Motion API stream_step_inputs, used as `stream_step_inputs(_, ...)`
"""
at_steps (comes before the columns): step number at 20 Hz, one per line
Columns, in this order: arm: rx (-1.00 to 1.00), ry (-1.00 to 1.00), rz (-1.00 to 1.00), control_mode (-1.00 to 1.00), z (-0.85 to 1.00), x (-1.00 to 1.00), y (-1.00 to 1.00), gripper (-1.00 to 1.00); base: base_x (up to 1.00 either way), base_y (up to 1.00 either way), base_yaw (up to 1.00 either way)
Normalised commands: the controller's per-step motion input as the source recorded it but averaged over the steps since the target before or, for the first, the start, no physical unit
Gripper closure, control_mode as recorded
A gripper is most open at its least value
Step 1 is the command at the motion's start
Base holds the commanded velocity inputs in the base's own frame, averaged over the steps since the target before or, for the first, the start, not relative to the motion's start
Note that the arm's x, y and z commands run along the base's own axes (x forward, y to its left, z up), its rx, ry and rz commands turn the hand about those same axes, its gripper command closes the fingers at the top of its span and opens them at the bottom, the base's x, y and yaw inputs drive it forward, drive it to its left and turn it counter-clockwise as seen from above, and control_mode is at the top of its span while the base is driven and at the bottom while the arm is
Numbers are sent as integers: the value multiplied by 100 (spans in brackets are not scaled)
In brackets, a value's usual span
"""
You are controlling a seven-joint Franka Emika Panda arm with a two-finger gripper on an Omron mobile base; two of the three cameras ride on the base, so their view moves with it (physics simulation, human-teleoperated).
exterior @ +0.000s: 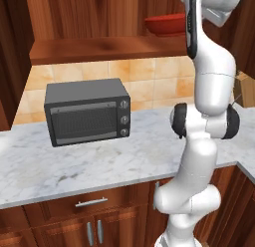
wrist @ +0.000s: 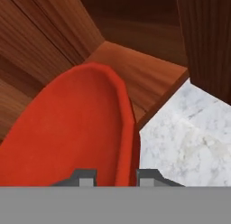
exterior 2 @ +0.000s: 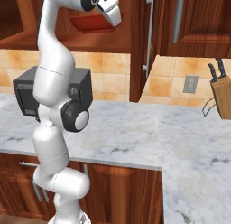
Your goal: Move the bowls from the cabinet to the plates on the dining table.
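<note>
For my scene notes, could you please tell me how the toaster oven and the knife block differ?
The toaster oven is a dark grey box, while the knife block is light wood. The oven is the wider and bulkier of the two, and the block is narrow. The oven sits square, whereas the block leans, with dark handles sticking out of its top. Both stand on the marble counter by the tiled wall.

We find no readable text, label, brand or number here; the toaster oven (exterior: 87,117) knobs carry no legible markings.
</note>
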Motion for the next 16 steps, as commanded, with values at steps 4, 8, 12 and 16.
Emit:
stream_step_inputs(4, 0, -20, 5, -100, -12, -98, 0, 100, 0, 0, 0)
stream_step_inputs(8, -4, -21, 6, -100, -31, -97, 0, 100, 0, 0, 0)
stream_step_inputs(12, -12, -18, 6, -100, -45, -95, 6, 100, 0, 0, 0)
stream_step_inputs(16, -18, -15, 8, -100, -55, -89, 18, 100, 0, 0, 0)
